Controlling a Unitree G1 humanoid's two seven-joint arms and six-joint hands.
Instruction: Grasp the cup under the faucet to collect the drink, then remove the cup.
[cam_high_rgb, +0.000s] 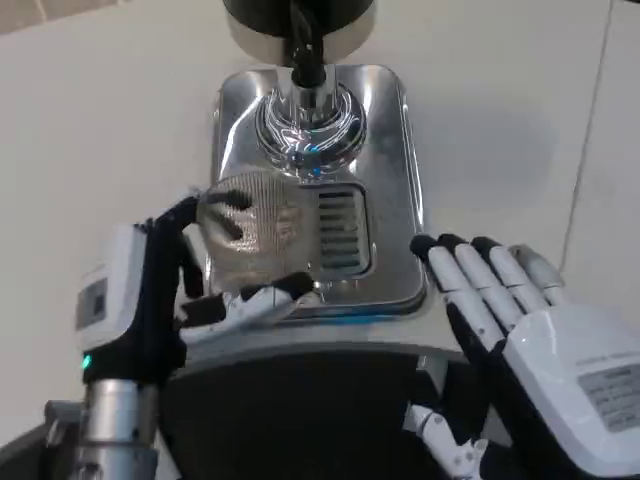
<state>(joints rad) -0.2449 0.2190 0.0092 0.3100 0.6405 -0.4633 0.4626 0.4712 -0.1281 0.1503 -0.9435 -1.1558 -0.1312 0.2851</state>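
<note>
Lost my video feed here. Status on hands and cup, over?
Left hand grips the clear cup over the drip tray, beside the faucet, not under it. Right hand open, resting by the tray. Nothing in the way.

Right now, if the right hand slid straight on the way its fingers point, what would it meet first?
Probably the shiny drip tray: the right hand points up-left at its right edge. Depth is unclear; it might pass above.

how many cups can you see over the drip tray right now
1. A clear ribbed cup is over the left part of the chrome drip tray, held by the left hand, just below-left of the faucet. None seems hidden.
</note>
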